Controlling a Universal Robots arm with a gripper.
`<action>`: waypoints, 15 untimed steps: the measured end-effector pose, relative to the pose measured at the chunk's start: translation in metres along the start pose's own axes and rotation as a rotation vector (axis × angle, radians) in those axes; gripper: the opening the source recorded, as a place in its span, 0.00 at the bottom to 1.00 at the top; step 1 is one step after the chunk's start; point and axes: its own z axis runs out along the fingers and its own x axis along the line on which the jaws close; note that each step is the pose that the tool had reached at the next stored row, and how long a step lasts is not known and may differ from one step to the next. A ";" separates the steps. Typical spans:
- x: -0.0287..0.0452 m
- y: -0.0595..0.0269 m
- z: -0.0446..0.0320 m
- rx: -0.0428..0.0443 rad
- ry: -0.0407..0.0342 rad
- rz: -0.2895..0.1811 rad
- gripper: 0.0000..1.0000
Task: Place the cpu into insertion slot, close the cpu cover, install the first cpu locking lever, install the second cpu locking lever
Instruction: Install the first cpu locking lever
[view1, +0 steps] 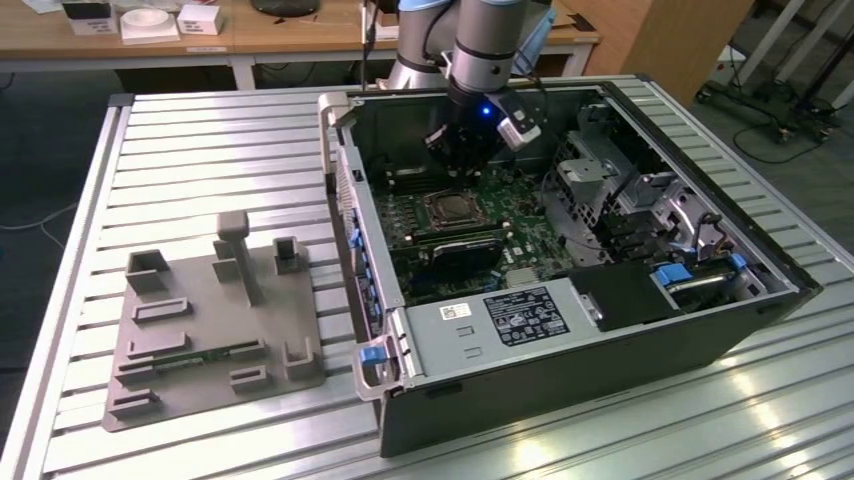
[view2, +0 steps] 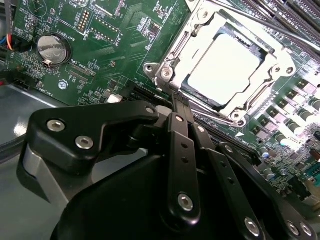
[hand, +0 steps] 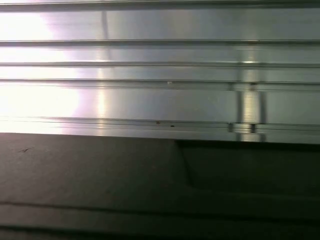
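Claw (view2: 172, 97) fingertips hidden behind linkage

One computer case (view1: 561, 300), lying open on one ribbed metal worktop (view1: 200, 150). One grey fixture plate (view1: 200, 330). One cpu (view2: 227, 67), one cpu cover (view2: 175, 55), one insertion slot (view1: 451, 209). One coin battery (view2: 52, 48). One robot arm (view1: 487, 40), one hand (view1: 461, 150).

The exterior view looks down at an angle, from well back, on the open case (view1: 574, 260) lying on the ribbed surface (view1: 200, 150). The second wrist view looks past the claw (view2: 172, 107), close to the socket (view2: 225, 70), which the exterior view shares (view1: 451, 208). The first wrist view faces ribbed metal (hand: 160, 75) at close range.
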 end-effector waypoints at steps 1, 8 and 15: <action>0.0000 0.0000 0.0002 0.0001 0.0000 0.000 0.10; 0.0000 0.0000 -0.0002 0.0007 0.0000 0.000 0.10; 0.0000 -0.0010 -0.0002 0.0055 0.0002 0.000 0.10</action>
